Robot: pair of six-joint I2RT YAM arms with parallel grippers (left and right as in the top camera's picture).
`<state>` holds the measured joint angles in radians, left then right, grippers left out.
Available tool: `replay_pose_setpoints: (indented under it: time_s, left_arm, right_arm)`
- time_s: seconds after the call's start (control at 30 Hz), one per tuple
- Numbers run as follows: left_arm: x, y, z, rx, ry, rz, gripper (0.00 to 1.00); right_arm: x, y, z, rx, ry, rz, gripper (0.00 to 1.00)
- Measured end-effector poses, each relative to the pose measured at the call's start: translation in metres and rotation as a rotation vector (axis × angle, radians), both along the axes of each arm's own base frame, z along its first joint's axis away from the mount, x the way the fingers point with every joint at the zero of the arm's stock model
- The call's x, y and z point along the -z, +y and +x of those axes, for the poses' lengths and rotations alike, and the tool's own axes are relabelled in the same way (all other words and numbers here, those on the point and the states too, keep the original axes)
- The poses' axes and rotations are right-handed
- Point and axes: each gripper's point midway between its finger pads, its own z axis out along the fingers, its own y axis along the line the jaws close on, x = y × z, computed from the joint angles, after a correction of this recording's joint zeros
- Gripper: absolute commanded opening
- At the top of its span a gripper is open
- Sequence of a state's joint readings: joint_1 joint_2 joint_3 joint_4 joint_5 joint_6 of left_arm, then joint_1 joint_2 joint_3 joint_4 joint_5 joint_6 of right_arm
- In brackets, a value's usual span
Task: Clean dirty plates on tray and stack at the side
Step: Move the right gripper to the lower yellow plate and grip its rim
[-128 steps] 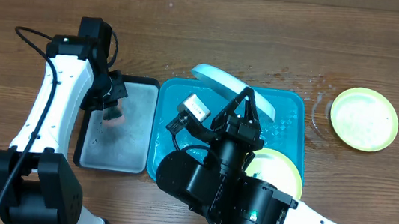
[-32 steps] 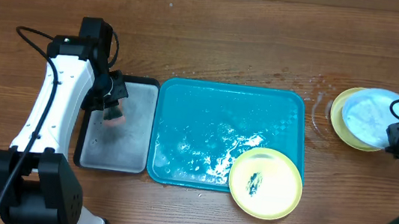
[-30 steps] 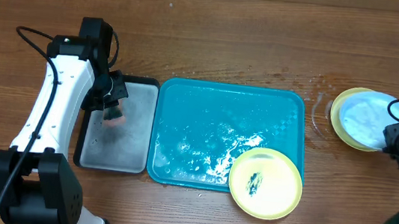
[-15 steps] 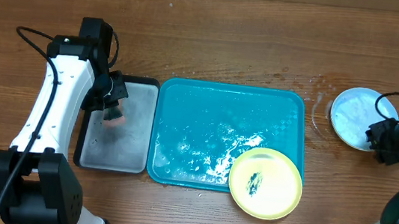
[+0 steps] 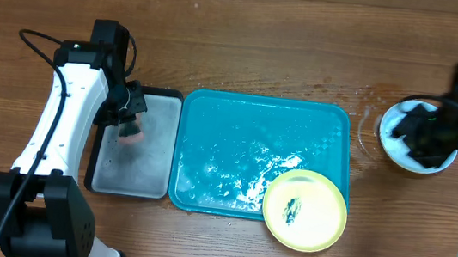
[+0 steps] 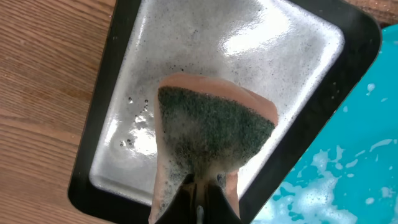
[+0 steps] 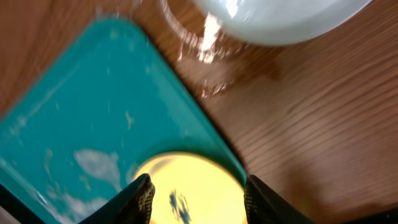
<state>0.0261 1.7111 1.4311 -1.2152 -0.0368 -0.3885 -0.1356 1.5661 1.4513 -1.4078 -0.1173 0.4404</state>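
A yellow-green plate with a black smear lies on the front right corner of the wet teal tray and overhangs its rim. It also shows in the right wrist view, with the tray behind it. A light blue rimmed plate lies on the table right of the tray and shows in the right wrist view. Anything under it is hidden. My right gripper hovers over it, open and empty. My left gripper is shut on a soapy sponge.
The sponge hangs over a small black-rimmed grey tray just left of the teal tray, seen wet in the left wrist view. Patches of foam dot the teal tray's floor. A wet ring marks the wood between the teal tray and the side plate.
My right gripper let go of the light blue plate, set on the yellow-green plate at the right, then swung back over it. The left arm and sponge have not moved.
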Motion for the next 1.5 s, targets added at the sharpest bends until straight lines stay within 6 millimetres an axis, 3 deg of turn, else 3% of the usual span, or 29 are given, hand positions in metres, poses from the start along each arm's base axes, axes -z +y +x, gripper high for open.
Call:
replay_pose_setpoints:
  time_s: [0.1,0.27,0.47,0.73,1.07,1.37,1.5]
  left_arm:
    - [0.000,0.000,0.000,0.000,-0.002,0.000,0.04]
    - [0.000,0.000,0.001,0.000,-0.005,0.000,0.04]
    - [0.000,0.000,0.002,0.000,-0.009,0.000,0.04]
    - [0.000,0.000,0.004,0.000,-0.017,0.000,0.04]
    - [-0.001,0.000,0.007,0.001,-0.028,0.000,0.04]
    - [0.000,0.000,0.007,0.001,-0.027,0.000,0.04]
    - [-0.001,0.000,0.007,0.001,-0.027,0.000,0.04]
  right_arm:
    - [0.016,0.029,-0.020,-0.072,0.095,0.017,0.50]
    - [0.048,0.053,-0.056,-0.099,0.246,0.016,0.49]
    - [0.076,0.068,-0.098,-0.117,0.398,-0.006,0.48]
    - [0.093,0.070,-0.138,-0.110,0.530,-0.020,0.47]
    - [0.080,0.071,-0.147,-0.058,0.454,-0.007,0.52]
    - [0.117,0.081,-0.162,-0.019,0.469,0.065,0.50]
    - [0.128,0.082,-0.156,0.009,0.431,0.070,0.52]
